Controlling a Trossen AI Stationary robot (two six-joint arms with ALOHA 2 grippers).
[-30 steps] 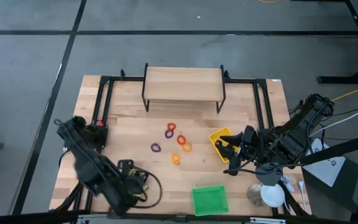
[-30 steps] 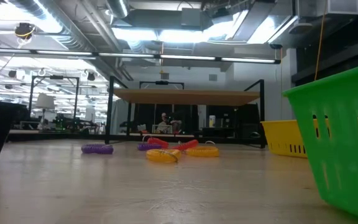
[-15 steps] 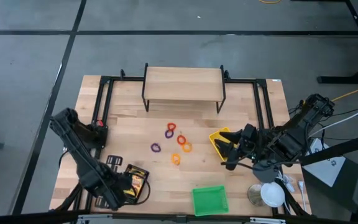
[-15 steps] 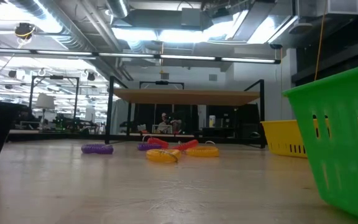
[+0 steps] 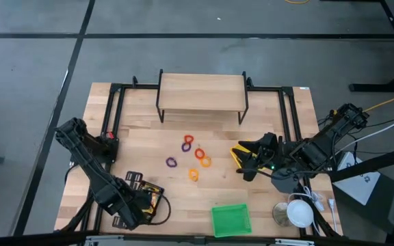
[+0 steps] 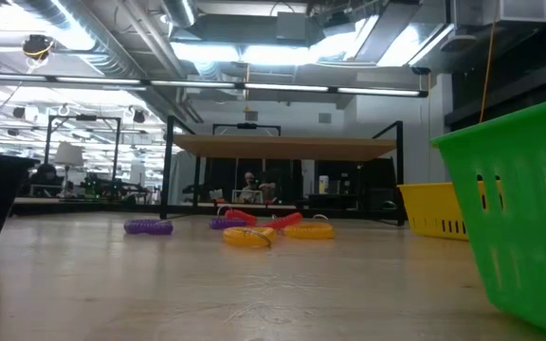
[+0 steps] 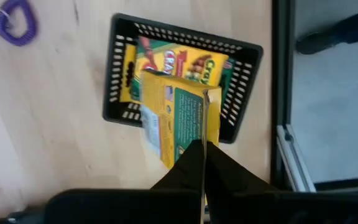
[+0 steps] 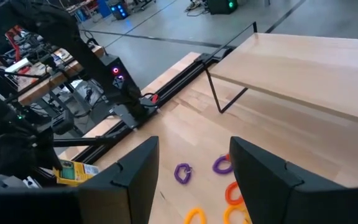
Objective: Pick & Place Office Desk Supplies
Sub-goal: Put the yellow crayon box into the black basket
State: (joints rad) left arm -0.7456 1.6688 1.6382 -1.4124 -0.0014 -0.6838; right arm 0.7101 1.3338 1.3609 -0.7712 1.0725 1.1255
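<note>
We see the left gripper (image 7: pixel 204 134) clamped tight on a flat yellow crayon box (image 7: pixel 180 118), holding it just above the black mesh tray (image 7: pixel 118 81) at the near left corner of the table (image 5: pixel 142 137). A second crayon box (image 7: pixel 185 62) lies flat inside that tray, partly hidden by the held one. From above, the left gripper (image 5: pixel 137 202) sits low on the left side, with the tray (image 5: pixel 132 178) and the yellow of the box (image 5: pixel 150 198) showing beside it. The right gripper (image 5: pixel 246 164) hangs over the yellow bin (image 5: pixel 239 149) on the right half of the table, its fingers (image 8: pixel 135 174) about half open with nothing between them — we look past them toward the coiled rings. Those rings lie loose in the middle of the table: a purple ring (image 5: pixel 187 145) and a red ring (image 5: pixel 189 139) farthest back, an orange ring (image 5: pixel 199 154) and another orange-yellow one (image 5: pixel 206 162) nearer the yellow bin, a second purple ring (image 5: pixel 172 162) to the left, and a yellow ring (image 5: pixel 193 174) nearest the front. The green bin (image 5: pixel 230 220) stands at the front edge — it fills the right side of the low view (image 6: pixel 519 218). A raised wooden shelf (image 5: pixel 202 92) stands at the back.
</note>
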